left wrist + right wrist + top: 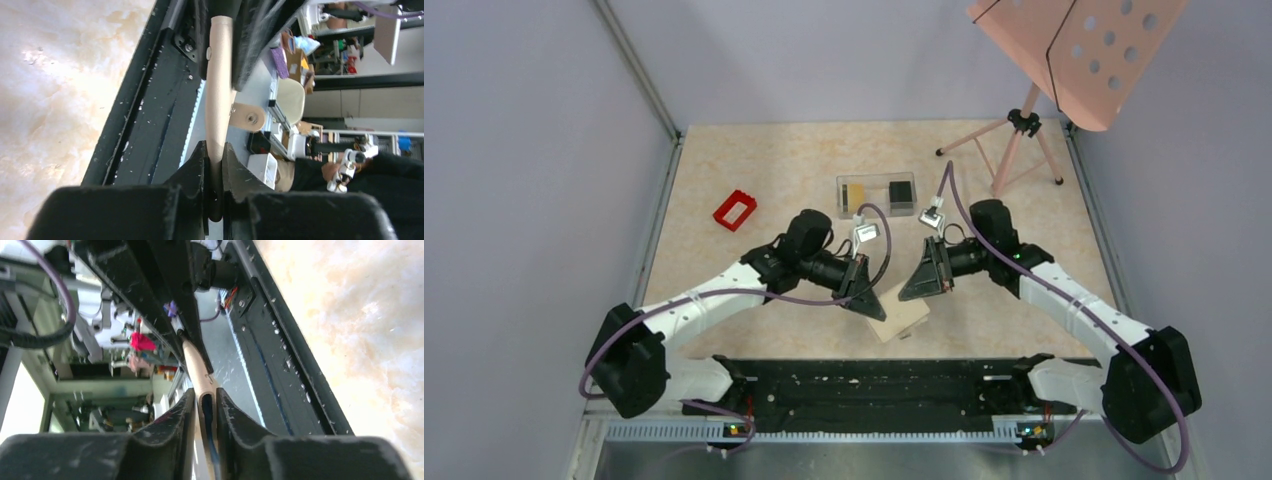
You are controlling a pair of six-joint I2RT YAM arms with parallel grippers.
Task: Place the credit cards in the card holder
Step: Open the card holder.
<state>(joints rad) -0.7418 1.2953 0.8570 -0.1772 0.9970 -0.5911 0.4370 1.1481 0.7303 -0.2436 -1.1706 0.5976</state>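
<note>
pinching the card holder [904, 318] at 6 o'clock high above the table [754, 160], left gripper [871, 300] and right gripper [921, 285] each press together on one edge. it seems light, soft and bendy, so flap edges suit gripping. its pockets are hidden. credit cards [900, 192] lie at 12 o'clock in a clear box [876, 180].

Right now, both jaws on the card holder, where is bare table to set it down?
Most room: the far strip of table behind the red frame and clear box. Also bare: the patch between the tripod legs and the right arm, and the near strip right of the card holder. Crowded: the middle, from the clear box to the card holder.
</note>
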